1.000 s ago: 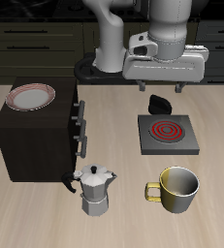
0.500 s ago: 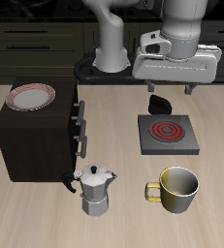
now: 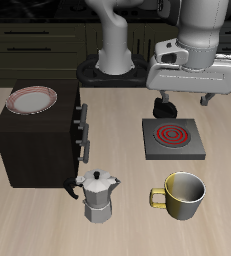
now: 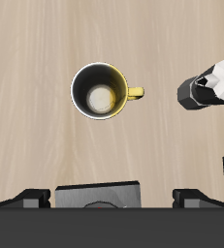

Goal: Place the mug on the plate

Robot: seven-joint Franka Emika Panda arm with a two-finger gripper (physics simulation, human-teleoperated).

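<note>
The mug (image 3: 184,195) stands upright near the table's front edge, pale outside with an olive-yellow handle; the wrist view looks straight down into the mug (image 4: 102,90). The plate (image 3: 33,98), white with a pink-red rim, lies on top of the dark cabinet (image 3: 32,140) at the far side of the table from the mug. My gripper (image 3: 184,97) hangs open and holds nothing, high above the back edge of the hob, well behind the mug. Both fingertips (image 4: 31,197) show spread wide apart.
A square grey hob (image 3: 170,138) with a red coil lies between gripper and mug; the hob (image 4: 99,196) also shows in the wrist view. A silver moka pot (image 3: 99,195) stands beside the mug, close to the cabinet's front corner; the moka pot (image 4: 208,85) shows there too.
The gripper has travelled sideways away from the cabinet and slightly down, now over the hob's back edge. Mug, plate and moka pot have not moved.
</note>
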